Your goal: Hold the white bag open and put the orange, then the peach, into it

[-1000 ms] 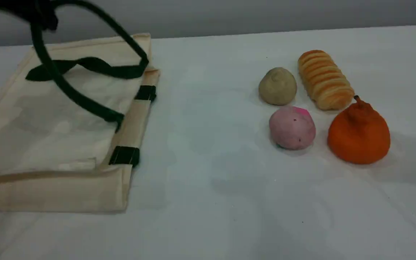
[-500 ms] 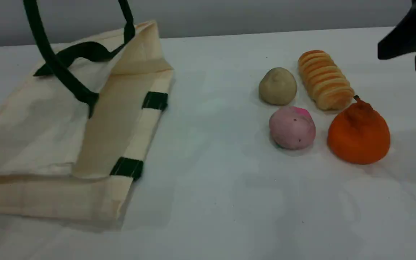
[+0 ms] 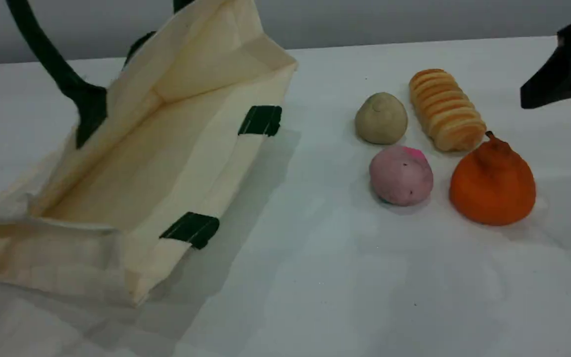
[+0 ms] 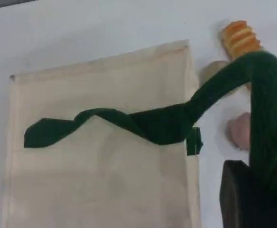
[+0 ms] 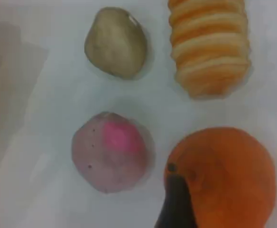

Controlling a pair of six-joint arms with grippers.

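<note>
The white bag lies at the left with its upper side pulled up, so the mouth gapes toward the right. One dark green handle runs taut up past the top edge. In the left wrist view that handle passes through my left gripper, which is shut on it, above the bag. The orange sits at the right, the peach just left of it. My right gripper hovers open above and behind the orange; its fingertip shows between the orange and the peach.
A beige-tan lump and a ridged bread roll lie right behind the peach and orange. White table stretches between bag and foods. A grey wall runs along the back edge.
The left gripper has pulled the handle upward, lifting the bag's upper side and opening its mouth. The right gripper came in from the right edge and dropped slightly.
</note>
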